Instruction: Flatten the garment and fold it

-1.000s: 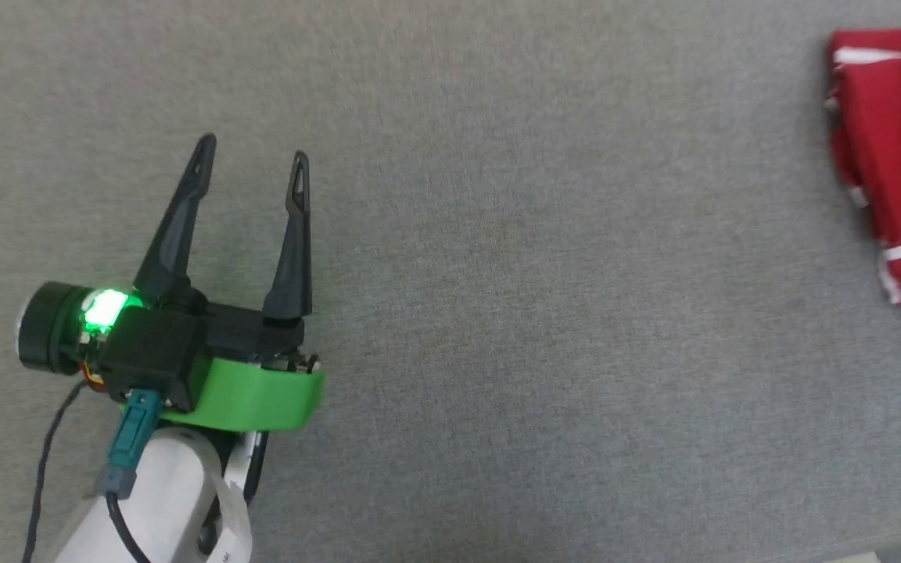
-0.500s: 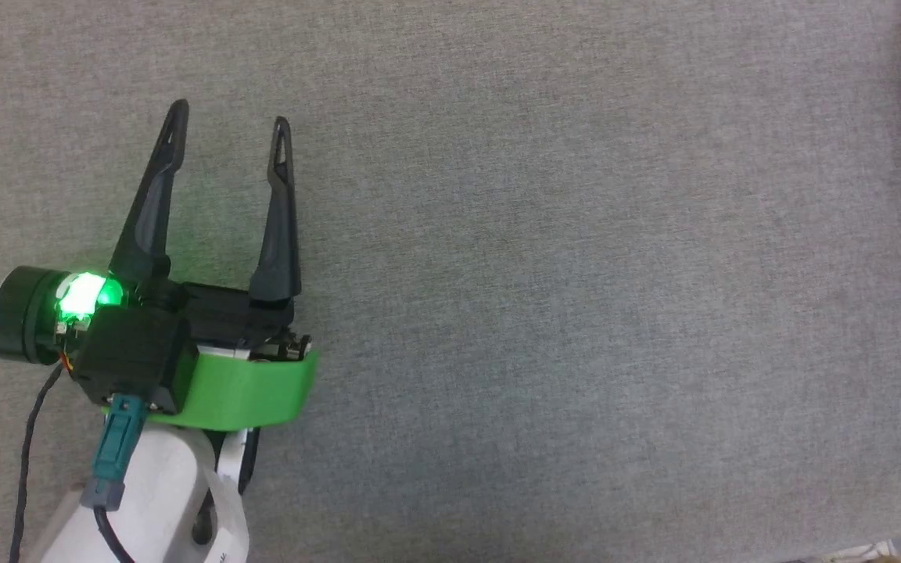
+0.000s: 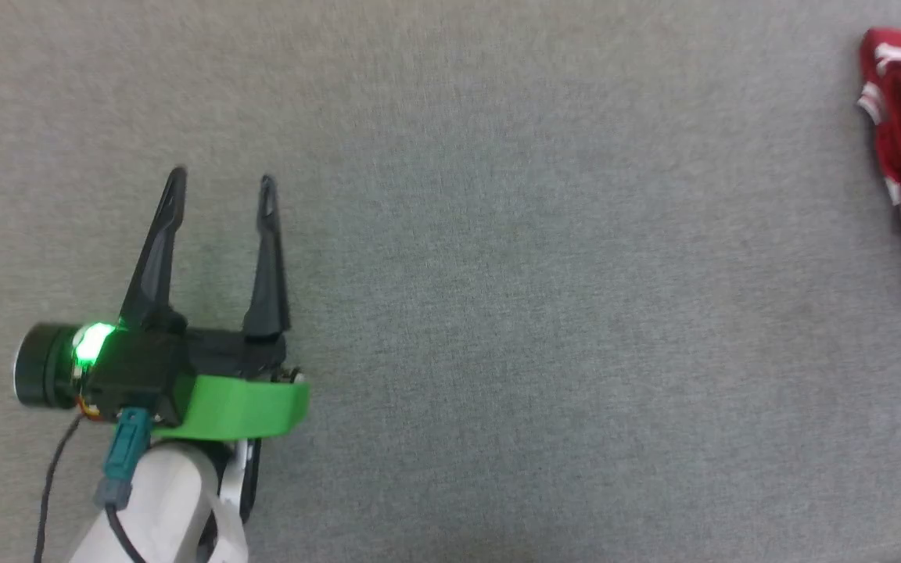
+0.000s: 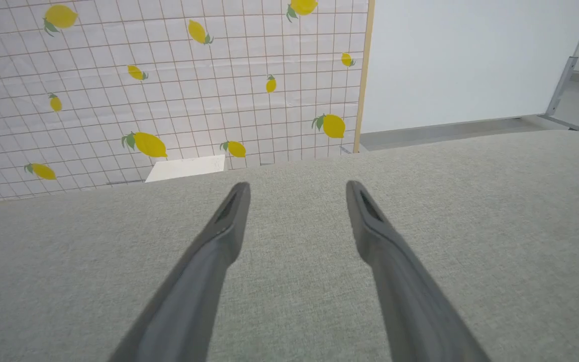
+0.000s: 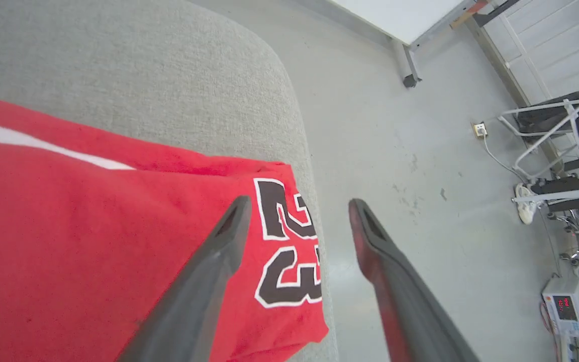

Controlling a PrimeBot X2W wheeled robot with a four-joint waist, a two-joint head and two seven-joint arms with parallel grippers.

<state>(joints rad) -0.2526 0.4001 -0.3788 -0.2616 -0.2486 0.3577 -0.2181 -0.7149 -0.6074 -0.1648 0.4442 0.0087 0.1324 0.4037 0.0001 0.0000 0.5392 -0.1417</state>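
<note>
Right wrist view showed the garment [image 5: 93, 226] lying folded in layers on the grey fabric surface [image 5: 118, 60], close to that surface's rounded corner. Its red cloth carried a white stripe near the top fold and black figures "23" [image 5: 289, 256] edged in white beside the corner. From the head view the same red bundle sat at the far right edge, with striped trim along its folds.

Above it the right gripper [image 5: 299, 202] had its two dark fingers spread wide, with nothing caught between them. One finger hung over the red cloth by the figures and the other over the pale floor [image 5: 395, 151] beyond the surface edge. Whether either finger touched the cloth I could not tell.

Well apart from the garment, the left gripper [image 3: 221, 177] hovered over bare grey fabric at the lower left of the head view, fingers parted and empty, a green light glowing on its wrist. Past its fingertips stood a tiled backdrop printed with lemons [image 4: 169, 75] and a plain white panel [image 4: 470, 60].
</note>
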